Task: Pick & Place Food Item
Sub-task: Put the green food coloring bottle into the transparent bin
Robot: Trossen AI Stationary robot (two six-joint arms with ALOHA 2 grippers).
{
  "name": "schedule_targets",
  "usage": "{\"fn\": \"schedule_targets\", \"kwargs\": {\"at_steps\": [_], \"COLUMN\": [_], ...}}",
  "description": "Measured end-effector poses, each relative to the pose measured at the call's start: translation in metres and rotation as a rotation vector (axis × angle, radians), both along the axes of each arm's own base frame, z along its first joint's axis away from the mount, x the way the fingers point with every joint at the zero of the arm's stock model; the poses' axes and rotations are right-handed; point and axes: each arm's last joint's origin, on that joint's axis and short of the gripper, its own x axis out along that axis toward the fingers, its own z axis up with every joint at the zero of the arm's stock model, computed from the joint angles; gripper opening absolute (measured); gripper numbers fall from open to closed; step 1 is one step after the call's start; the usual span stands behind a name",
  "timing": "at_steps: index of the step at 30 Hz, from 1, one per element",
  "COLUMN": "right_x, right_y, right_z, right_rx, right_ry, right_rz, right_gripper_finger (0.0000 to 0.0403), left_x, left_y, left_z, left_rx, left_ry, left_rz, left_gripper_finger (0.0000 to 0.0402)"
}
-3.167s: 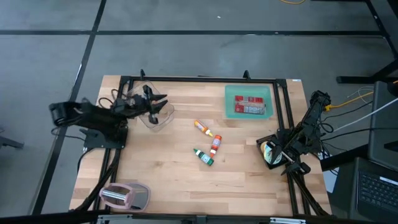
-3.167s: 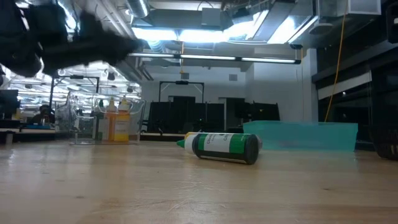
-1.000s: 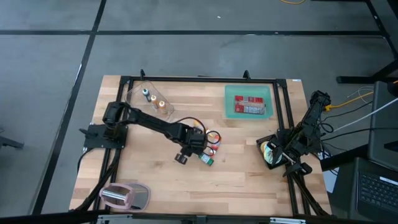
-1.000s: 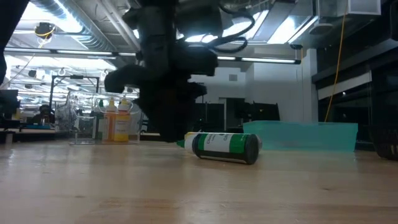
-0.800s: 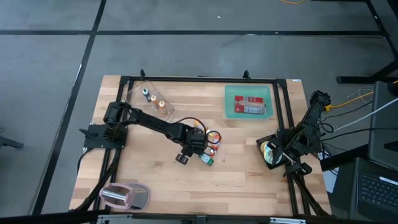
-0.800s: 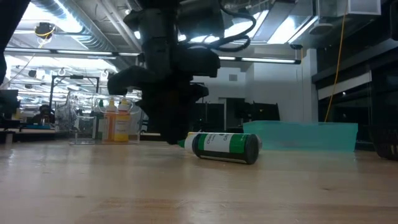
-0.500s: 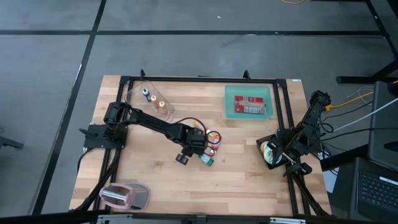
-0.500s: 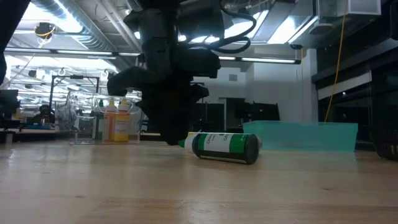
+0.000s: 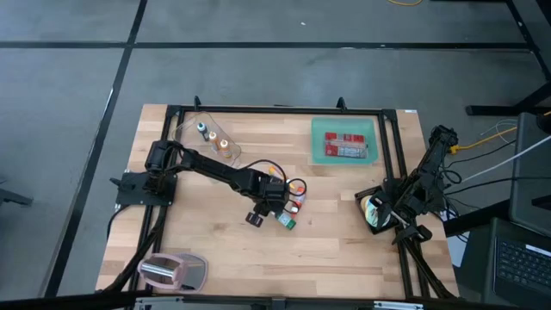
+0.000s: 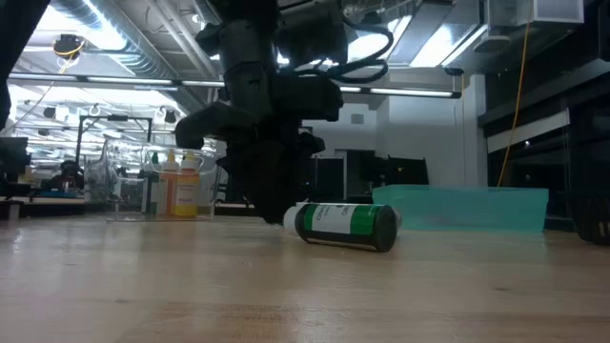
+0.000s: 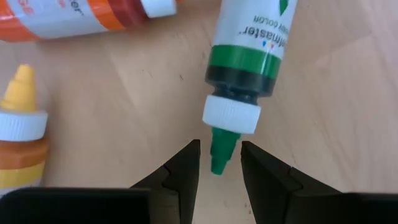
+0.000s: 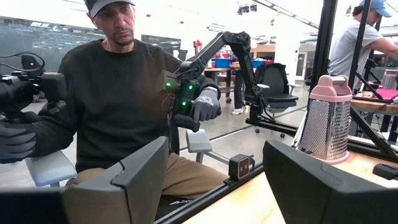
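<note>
You are at the approach-and-align stage of the pick: nothing is gripped yet. The left gripper (image 11: 219, 163) sits low over the worktop (image 9: 344, 258), right at the nozzle end of the green bottle (image 11: 250, 56), which lies on its side near the worktop's middle. Its fingers (image 11: 183, 167) are released, standing part-way apart with a narrow gap between them.

Position of the green bottle relative to the fingers: the left wrist view shows the green nozzle tip just entering the gap, with the white collar and the body beyond the fingertips. The bottle lies slightly askew to the line of the fingers. No contact is evident on either side.

Near the green bottle lie an orange-labelled bottle (image 11: 68, 18) and a yellow-capped bottle (image 11: 22, 137), both apart from it.

In my judgement, closing now would pinch only the thin nozzle, a poor hold. You need to advance along the bottle toward the collar or body, opening wider if the body is the target, then close.

The right gripper (image 12: 214, 168) is parked at the worktop's right edge, well apart from the green bottle, fingers part-way open and empty.
</note>
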Motion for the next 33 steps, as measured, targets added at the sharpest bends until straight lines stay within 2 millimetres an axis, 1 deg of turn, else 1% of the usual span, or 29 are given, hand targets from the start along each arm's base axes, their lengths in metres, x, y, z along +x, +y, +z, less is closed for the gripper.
{"fn": "schedule_targets", "kwargs": {"at_steps": [8,28,33], "right_x": [0.000,0.000,0.000], "right_y": [0.000,0.000,0.000], "right_z": [0.000,0.000,0.000], "right_rx": [0.000,0.000,-0.001], "right_ry": [0.000,-0.001,-0.001], "right_rz": [0.000,0.000,0.000], "right_gripper_finger": [0.0259,0.0259,0.0259], "left_x": [0.002,0.002,0.003], "left_y": [-0.001,-0.001,0.000], "left_z": [-0.012,-0.012,-0.011], "left_rx": [-0.009,-0.001,0.024], "left_ry": [0.031,0.030,0.023], "left_rz": [-0.004,-0.002,0.003], "left_gripper_finger": [0.0114,0.0114,0.0114]}}
